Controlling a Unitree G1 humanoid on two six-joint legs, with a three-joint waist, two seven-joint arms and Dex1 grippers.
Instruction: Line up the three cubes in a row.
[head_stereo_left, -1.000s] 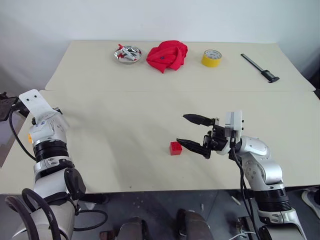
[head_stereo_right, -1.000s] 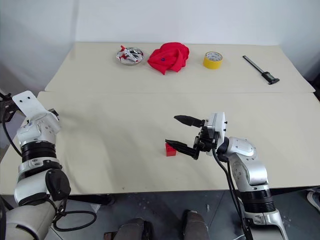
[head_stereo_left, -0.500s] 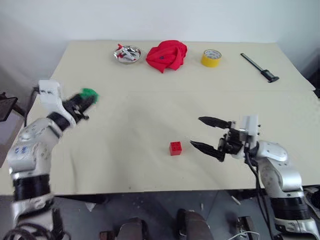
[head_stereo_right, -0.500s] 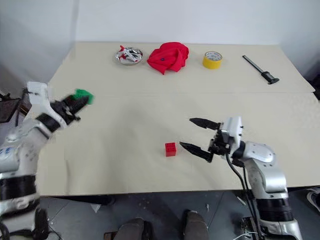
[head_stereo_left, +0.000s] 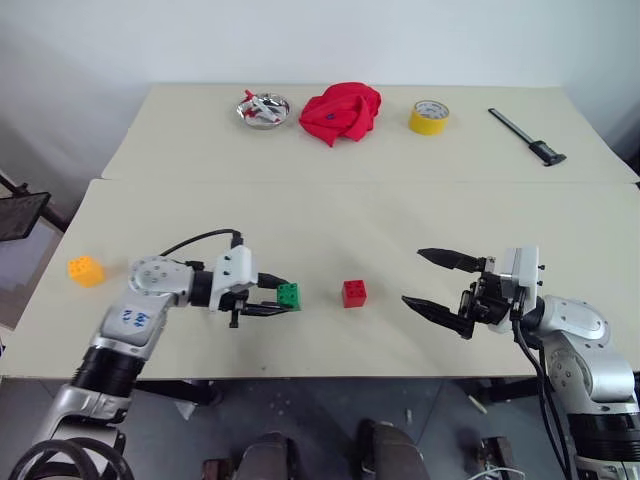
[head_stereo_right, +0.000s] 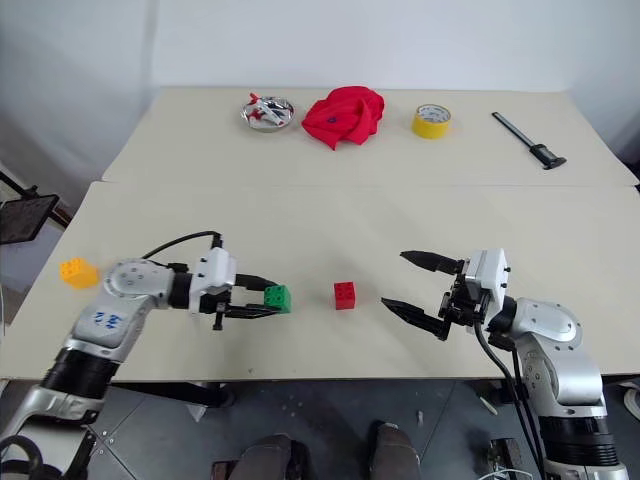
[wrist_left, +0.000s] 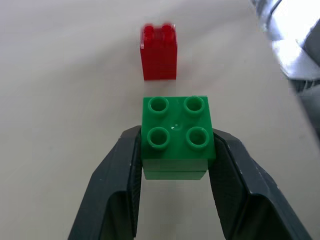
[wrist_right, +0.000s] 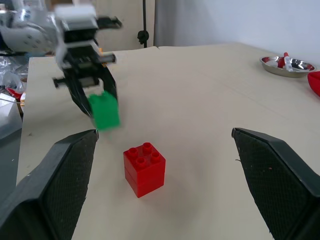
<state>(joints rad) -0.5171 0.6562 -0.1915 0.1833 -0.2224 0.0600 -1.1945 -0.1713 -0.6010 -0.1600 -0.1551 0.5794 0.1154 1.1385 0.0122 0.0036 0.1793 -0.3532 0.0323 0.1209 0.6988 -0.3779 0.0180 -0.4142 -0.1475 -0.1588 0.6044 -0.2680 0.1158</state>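
Note:
My left gripper (head_stereo_left: 284, 298) is shut on the green cube (head_stereo_left: 289, 295), holding it by two opposite sides, studs up, low over the table. The red cube (head_stereo_left: 353, 292) sits on the table a short way to the right of it, and shows just beyond the green cube (wrist_left: 175, 130) as the red cube (wrist_left: 159, 51) in the left wrist view. The orange-yellow cube (head_stereo_left: 85, 270) lies apart near the table's left edge. My right gripper (head_stereo_left: 413, 277) hangs open to the right of the red cube (wrist_right: 144, 168), holding nothing.
Along the back of the far table stand a metal bowl (head_stereo_left: 264, 107), a crumpled red cloth (head_stereo_left: 342, 111), a yellow tape roll (head_stereo_left: 429, 116) and a black tool (head_stereo_left: 530, 136). A seam (head_stereo_left: 400, 182) separates the two tabletops. A black stand (head_stereo_left: 20, 215) sits off the left edge.
My left arm swung in from the far left carrying the green cube and now holds it beside the red cube. The right gripper drew back a little to the right, still open.

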